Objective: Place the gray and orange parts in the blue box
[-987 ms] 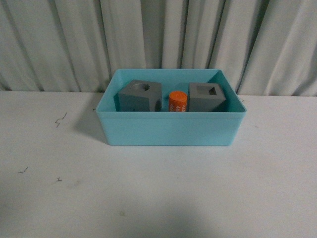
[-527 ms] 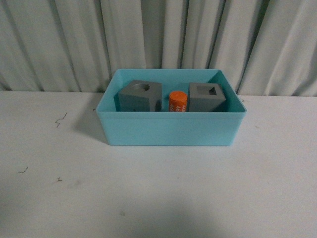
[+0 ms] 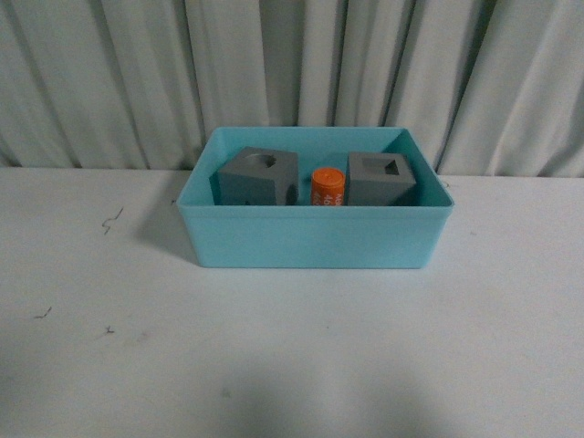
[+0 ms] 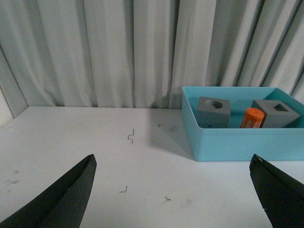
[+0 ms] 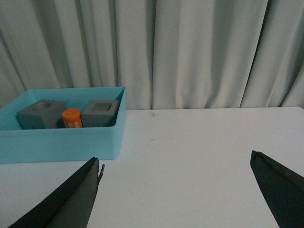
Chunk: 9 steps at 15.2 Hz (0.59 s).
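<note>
The blue box (image 3: 315,239) stands on the white table at the middle back. Inside it sit a gray cube with a round recess (image 3: 257,177), an orange cylinder with white digits (image 3: 327,188) and a gray cube with a square recess (image 3: 383,179). Neither arm shows in the front view. My left gripper (image 4: 173,166) is open over bare table, well short of the box (image 4: 237,142). My right gripper (image 5: 175,164) is open too, with the box (image 5: 61,140) off to one side and nothing between its fingers.
A pleated gray curtain (image 3: 292,73) hangs right behind the table. Small dark scuff marks (image 3: 111,219) dot the white tabletop on the left.
</note>
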Each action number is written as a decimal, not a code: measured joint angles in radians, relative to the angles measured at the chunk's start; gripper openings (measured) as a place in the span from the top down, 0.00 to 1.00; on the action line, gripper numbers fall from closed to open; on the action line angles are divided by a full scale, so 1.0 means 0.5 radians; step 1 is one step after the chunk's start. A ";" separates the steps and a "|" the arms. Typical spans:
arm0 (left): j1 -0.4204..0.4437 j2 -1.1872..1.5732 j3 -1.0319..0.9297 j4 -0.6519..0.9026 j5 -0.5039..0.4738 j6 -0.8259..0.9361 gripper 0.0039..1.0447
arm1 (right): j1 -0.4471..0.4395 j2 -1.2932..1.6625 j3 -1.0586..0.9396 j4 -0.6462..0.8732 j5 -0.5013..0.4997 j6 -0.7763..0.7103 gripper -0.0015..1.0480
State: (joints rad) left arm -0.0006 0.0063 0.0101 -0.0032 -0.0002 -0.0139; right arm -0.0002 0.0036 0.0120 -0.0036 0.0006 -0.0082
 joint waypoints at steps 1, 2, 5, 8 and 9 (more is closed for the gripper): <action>0.000 0.000 0.000 0.000 0.000 0.000 0.06 | -0.001 0.000 0.000 0.000 0.000 0.000 0.06; 0.000 0.000 0.000 0.000 0.000 0.000 0.06 | -0.001 0.000 0.000 0.000 0.000 0.000 0.06; 0.000 0.000 0.000 0.000 0.000 0.000 0.06 | 0.000 0.000 0.000 0.000 0.000 0.000 0.06; 0.000 0.000 0.000 0.000 0.000 0.000 0.06 | -0.001 0.000 0.000 0.000 0.000 0.000 0.06; 0.000 0.000 0.000 0.000 0.000 0.000 0.06 | 0.000 0.000 0.000 0.000 0.000 0.000 0.06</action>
State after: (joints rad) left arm -0.0006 0.0063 0.0101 -0.0032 -0.0002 -0.0139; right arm -0.0002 0.0036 0.0120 -0.0036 0.0006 -0.0082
